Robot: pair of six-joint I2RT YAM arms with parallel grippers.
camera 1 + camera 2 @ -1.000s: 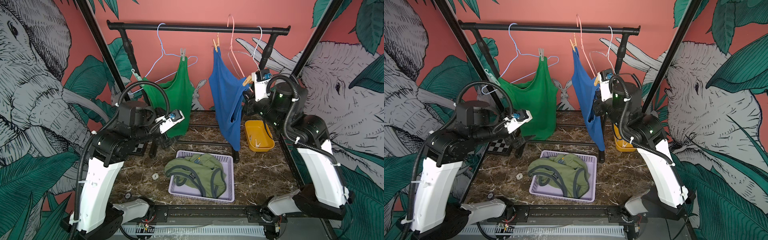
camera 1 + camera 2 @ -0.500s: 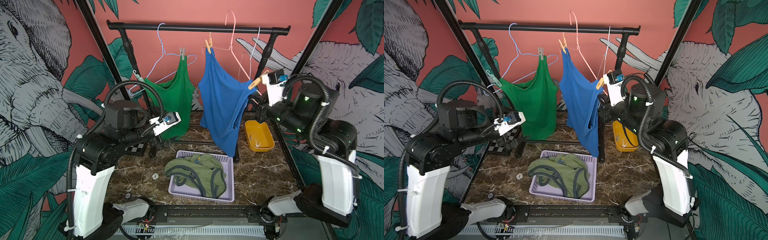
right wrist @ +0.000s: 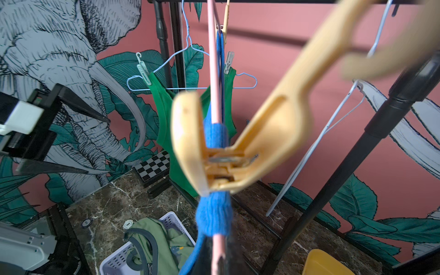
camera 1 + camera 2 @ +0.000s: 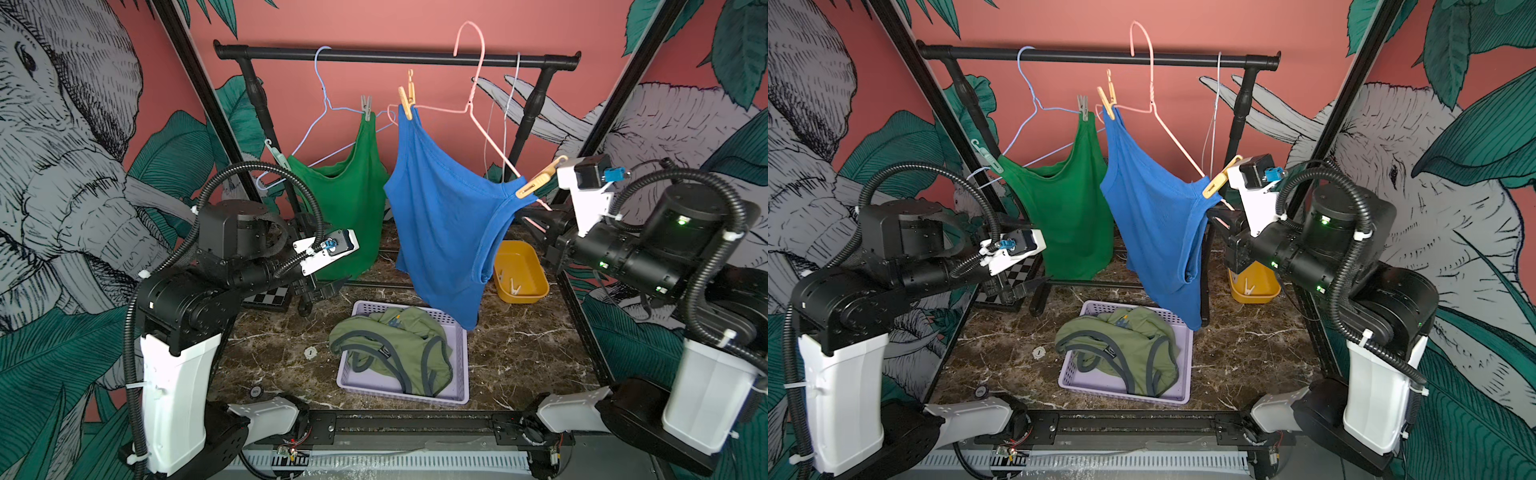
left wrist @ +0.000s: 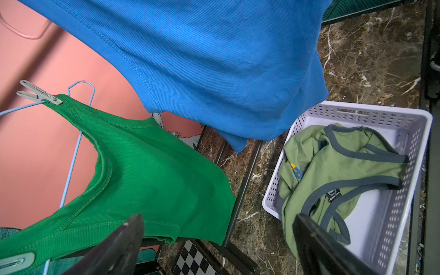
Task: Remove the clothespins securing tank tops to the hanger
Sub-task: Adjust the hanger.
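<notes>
A blue tank top (image 4: 440,216) (image 4: 1154,216) hangs stretched on a pink hanger (image 4: 469,108), pinned by a yellow-orange clothespin (image 4: 406,102) at the top and another (image 4: 538,183) (image 3: 250,142) at its right strap. My right gripper (image 4: 536,222) (image 3: 221,262) is shut on the pink hanger's end just below that pin. The green tank top (image 4: 349,208) (image 5: 142,181) hangs on a light-blue hanger (image 4: 324,108), held by a grey clothespin (image 4: 366,107) (image 5: 39,95) and a mint one (image 4: 277,156). My left gripper (image 4: 320,291) (image 5: 217,217) is open and empty below the green top's hem.
An olive tank top (image 4: 395,349) lies in a lavender basket (image 4: 457,374). A yellow tub (image 4: 519,270) with loose clothespins sits at the back right. A bare white hanger (image 4: 505,124) hangs on the black rail (image 4: 395,54). A checkerboard (image 4: 266,297) lies by the rack's left foot.
My right gripper has drawn the pink hanger's end out to the right, swinging the hanger and spreading the blue top. The left arm has backed off to the left, still open.
</notes>
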